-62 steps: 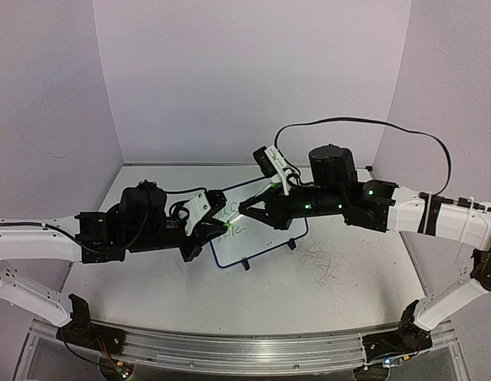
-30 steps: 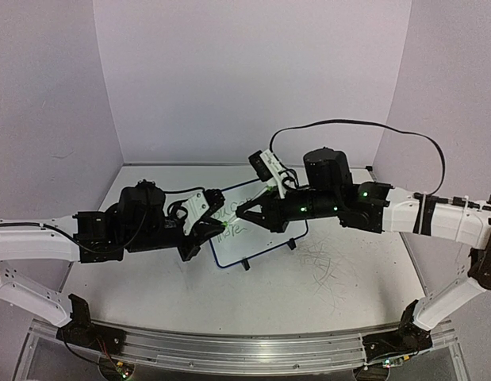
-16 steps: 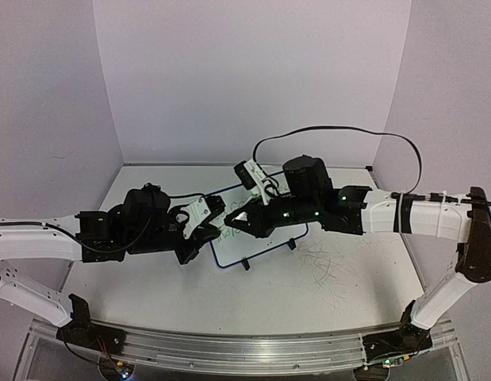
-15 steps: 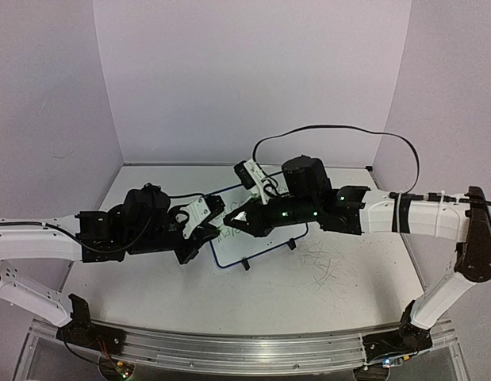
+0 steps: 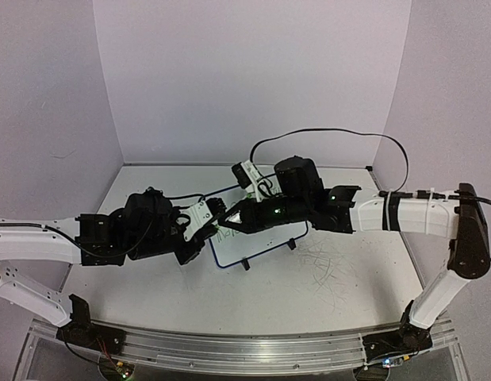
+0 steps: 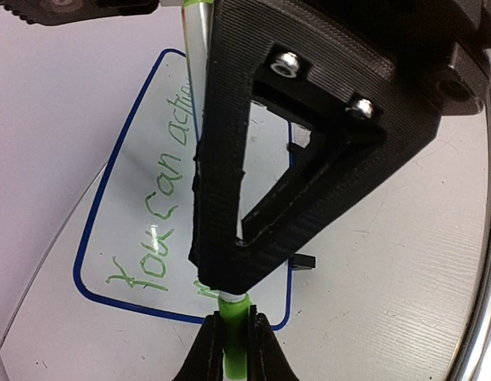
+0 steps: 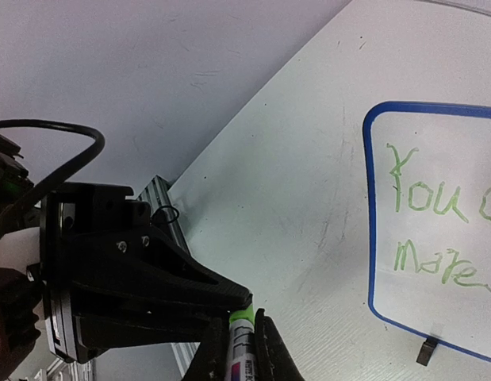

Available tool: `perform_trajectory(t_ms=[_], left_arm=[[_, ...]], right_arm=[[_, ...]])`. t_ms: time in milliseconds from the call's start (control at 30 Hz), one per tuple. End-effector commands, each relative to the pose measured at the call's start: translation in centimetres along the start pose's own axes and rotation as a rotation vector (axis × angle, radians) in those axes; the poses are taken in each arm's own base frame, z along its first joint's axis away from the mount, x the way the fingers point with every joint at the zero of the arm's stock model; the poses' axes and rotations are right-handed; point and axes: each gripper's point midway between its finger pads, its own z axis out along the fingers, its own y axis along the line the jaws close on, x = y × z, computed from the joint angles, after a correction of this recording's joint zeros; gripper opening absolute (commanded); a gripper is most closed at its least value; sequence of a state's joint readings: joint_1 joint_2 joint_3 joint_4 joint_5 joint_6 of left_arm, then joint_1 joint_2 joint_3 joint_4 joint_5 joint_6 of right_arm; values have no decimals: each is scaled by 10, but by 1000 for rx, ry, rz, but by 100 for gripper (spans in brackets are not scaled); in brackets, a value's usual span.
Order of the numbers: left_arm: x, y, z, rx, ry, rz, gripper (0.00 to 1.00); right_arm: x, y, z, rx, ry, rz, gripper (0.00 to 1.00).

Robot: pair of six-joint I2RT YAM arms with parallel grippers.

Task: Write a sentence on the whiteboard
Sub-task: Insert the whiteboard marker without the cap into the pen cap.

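Note:
The whiteboard (image 5: 261, 240) lies mid-table, blue-rimmed, with the green sentence (image 5: 232, 231) along most of its length. Both grippers meet over its left edge. My right gripper (image 5: 228, 223) is shut on the marker (image 7: 243, 353), a white barrel with a label and a green band. My left gripper (image 5: 216, 227) is shut on the green cap (image 6: 232, 333), which butts against the marker's end. From the left wrist, the whiteboard (image 6: 130, 202) shows "You can action" of the sentence (image 6: 162, 230); the right gripper hides the rest. From the right wrist, the whiteboard (image 7: 435, 309) shows "You" and "more" (image 7: 427, 266).
Grey scribble marks (image 5: 324, 266) scuff the tabletop right of the board. A black cable (image 5: 324, 133) arcs above the right arm. The board's black feet (image 5: 245, 266) stick out on its near side. An aluminium rail (image 5: 245, 349) runs along the front edge.
My right arm has swung left with the marker, bringing its tip against my left gripper. The left arm has dipped slightly. The board has stayed put.

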State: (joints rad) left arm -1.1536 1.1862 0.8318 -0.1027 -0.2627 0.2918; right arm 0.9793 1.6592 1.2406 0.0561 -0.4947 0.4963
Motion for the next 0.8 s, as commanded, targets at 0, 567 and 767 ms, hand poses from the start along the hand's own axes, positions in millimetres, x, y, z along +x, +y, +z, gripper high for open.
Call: perform_trajectory(t_ms=[0, 567, 767], left_arm=[[-109, 5, -31, 43, -374, -25, 0], [-113, 5, -31, 35, -381, -38, 0], [-89, 19, -28, -51, -316, -130, 0]], right_arm=[[46, 35, 11, -222, 173, -227, 0], [64, 62, 26, -322, 160, -120, 0], [28, 39, 3, -156, 46, -118, 19]])
